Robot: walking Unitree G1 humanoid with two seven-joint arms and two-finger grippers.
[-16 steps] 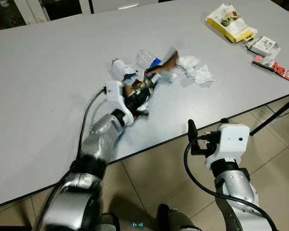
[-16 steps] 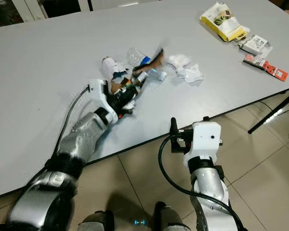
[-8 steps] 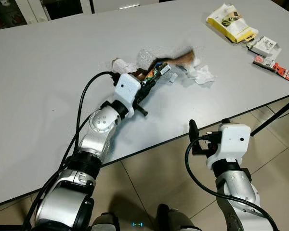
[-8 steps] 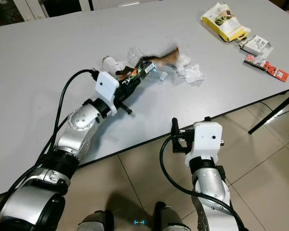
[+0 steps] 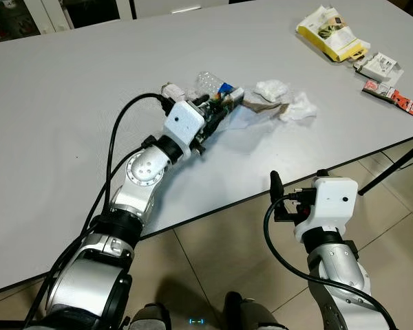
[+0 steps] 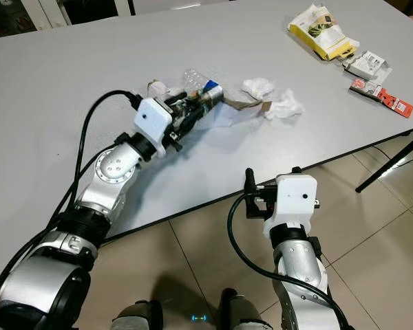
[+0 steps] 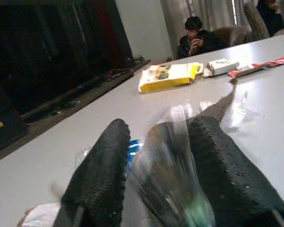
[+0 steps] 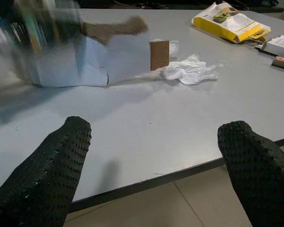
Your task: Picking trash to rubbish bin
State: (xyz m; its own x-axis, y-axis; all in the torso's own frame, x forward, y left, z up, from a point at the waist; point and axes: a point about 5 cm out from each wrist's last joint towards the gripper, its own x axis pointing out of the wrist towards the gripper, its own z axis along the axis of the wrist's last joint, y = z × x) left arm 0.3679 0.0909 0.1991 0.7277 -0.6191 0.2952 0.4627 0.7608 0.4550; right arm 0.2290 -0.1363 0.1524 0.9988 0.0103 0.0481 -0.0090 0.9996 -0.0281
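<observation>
Left end effector (image 5: pixel 219 115) clamps crinkly wrapper bundle (image 7: pixel 168 156) over bench (image 5: pixel 69 103); right end effector (image 8: pixel 154 165) wide open, holding nothing, off bench edge. Risk: loose trailing scraps dropping during lift.

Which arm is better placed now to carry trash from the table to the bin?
Left. The left gripper is over the table, shut on the crumpled wrapper. The right gripper is open with nothing between its fingers, off the table edge.
</observation>
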